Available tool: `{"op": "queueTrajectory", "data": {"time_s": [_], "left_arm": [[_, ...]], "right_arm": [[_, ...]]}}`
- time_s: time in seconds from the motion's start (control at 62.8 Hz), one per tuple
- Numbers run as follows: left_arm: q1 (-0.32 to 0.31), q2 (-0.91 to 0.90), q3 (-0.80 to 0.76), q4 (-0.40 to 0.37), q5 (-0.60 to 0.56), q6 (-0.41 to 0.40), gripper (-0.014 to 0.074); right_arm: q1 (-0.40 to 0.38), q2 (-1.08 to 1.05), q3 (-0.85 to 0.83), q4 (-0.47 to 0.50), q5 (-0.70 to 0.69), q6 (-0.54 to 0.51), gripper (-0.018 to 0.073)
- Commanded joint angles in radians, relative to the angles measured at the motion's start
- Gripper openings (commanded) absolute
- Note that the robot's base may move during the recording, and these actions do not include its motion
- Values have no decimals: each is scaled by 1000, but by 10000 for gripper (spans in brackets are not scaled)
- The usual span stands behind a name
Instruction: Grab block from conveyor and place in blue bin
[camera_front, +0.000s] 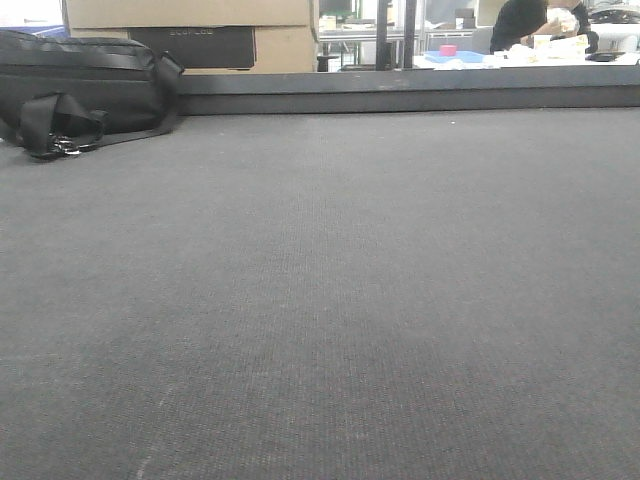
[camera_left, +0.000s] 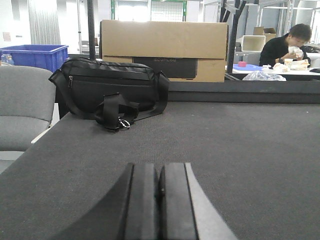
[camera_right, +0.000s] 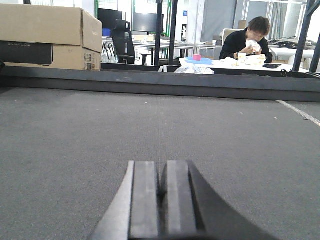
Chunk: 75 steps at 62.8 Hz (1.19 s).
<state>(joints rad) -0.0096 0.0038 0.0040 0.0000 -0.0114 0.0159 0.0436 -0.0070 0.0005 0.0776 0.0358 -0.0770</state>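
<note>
Left gripper (camera_left: 159, 200) and right gripper (camera_right: 162, 200) sit closed and empty low over the broad dark grey woven conveyor (camera_front: 320, 300), no block visible, blue plastic bin (camera_left: 35, 54) far left; shut jaws could knock an arriving block away.

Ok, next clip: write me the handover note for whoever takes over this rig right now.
Left gripper: shut, empty, low over the conveyor.
Right gripper: shut, empty, also low over the conveyor.
No block shows in any view. The blue bin stands off the conveyor's far left corner, behind a grey chair. A black bag lies on that corner.
Done: nothing yet. Left: find a block, grab it, place it in the blue bin.
</note>
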Motion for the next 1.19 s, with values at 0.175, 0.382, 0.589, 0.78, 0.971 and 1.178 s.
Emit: {"op": "queueTrajectory", "data": {"time_s": [0.175,0.382,0.589,0.78,0.971,1.178], "left_arm": [[3,-4,-4,0,-16,-6,-111],[3,-4,-4,0,-16,-6,-111],[3,-4,-4,0,-16,-6,-111],[4,-4,-4,8,-27,-4,-111],[4,-4,-118,-129,119,-4,-111],[4,80,-380,-31,334,-4,-111]], "right_arm": [[3,7,0,2,-22,-2,-162],[3,7,0,2,-22,-2,-162],[3,7,0,2,-22,-2,-162],[2,7,0,-2,-106,-2,-162],[2,7,-63,-96,-189,-4,-162],[2,41,-358,-63,116,-4,-162]]}}
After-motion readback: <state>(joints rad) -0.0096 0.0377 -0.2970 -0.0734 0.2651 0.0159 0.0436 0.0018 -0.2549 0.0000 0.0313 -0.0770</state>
